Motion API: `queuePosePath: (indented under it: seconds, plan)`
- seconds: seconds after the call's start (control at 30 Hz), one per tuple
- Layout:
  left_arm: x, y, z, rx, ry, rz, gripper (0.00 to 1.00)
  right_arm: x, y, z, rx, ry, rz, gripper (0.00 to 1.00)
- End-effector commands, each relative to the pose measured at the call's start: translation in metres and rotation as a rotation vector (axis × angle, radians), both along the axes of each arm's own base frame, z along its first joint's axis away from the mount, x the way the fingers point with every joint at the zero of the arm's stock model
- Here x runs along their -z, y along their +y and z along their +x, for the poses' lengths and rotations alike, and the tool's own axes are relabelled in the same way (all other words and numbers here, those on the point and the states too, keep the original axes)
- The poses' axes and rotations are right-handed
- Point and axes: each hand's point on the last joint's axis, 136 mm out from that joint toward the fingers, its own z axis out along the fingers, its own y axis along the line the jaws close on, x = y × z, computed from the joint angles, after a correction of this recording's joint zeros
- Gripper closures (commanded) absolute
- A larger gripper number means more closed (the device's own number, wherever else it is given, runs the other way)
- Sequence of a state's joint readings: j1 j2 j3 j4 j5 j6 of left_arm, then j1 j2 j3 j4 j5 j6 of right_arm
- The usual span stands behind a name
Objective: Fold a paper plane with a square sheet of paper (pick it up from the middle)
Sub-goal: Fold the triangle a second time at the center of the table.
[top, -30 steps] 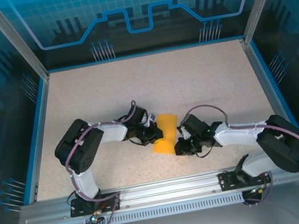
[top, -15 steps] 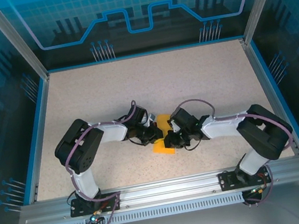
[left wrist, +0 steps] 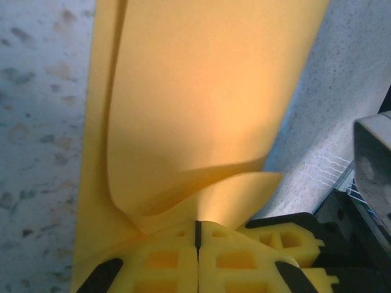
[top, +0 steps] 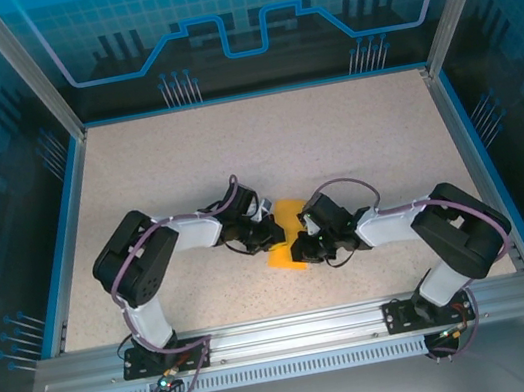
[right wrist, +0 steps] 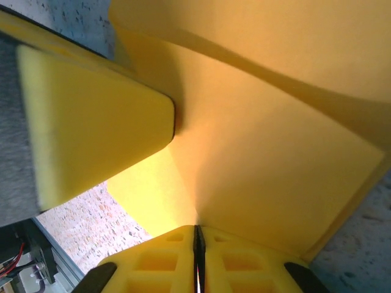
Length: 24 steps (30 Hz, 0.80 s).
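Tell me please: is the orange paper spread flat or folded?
Folded, not flat: the left wrist view shows the square sheet of paper in two layers, the upper one curling up.

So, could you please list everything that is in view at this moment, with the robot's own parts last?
square sheet of paper: one, orange-yellow, in loose layers, mid-table between the two grippers.
table: one, speckled beige, under everything.
enclosure panels: several, translucent blue, along the far edge and both sides.
rail: one, silver metal, along the near edge, bearing the arm bases.
left arm: one, black and white, reaching in from the left.
right arm: one, black and white, reaching in from the right.
left gripper: one, yellow pads, shut on the sheet's left side.
right gripper: one, yellow pads, shut on the sheet's right side.
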State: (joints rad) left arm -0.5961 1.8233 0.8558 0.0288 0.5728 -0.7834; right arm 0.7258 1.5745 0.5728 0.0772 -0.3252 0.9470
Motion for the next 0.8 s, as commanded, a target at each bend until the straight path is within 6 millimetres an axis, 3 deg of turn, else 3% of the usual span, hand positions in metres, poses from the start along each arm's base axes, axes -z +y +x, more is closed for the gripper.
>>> queuePosePath:
  seconds: [0.0,0.23,0.5,0.77]
  plan:
    - [-0.017,-0.005,-0.005,0.023,-0.02,-0.034,0.95,0.033,-0.03,-0.03,0.014,0.132,-0.137,0.91]
    - [-0.008,-0.017,-0.012,0.051,0.002,-0.073,0.96,0.035,-0.031,-0.03,0.019,0.138,-0.148,0.92]
    - [0.037,0.003,-0.005,-0.001,-0.006,0.066,0.99,0.041,-0.04,-0.036,0.024,0.156,-0.184,0.95]
    - [0.029,0.016,0.013,-0.035,-0.084,0.077,0.98,0.044,-0.048,-0.041,0.029,0.163,-0.206,0.97]
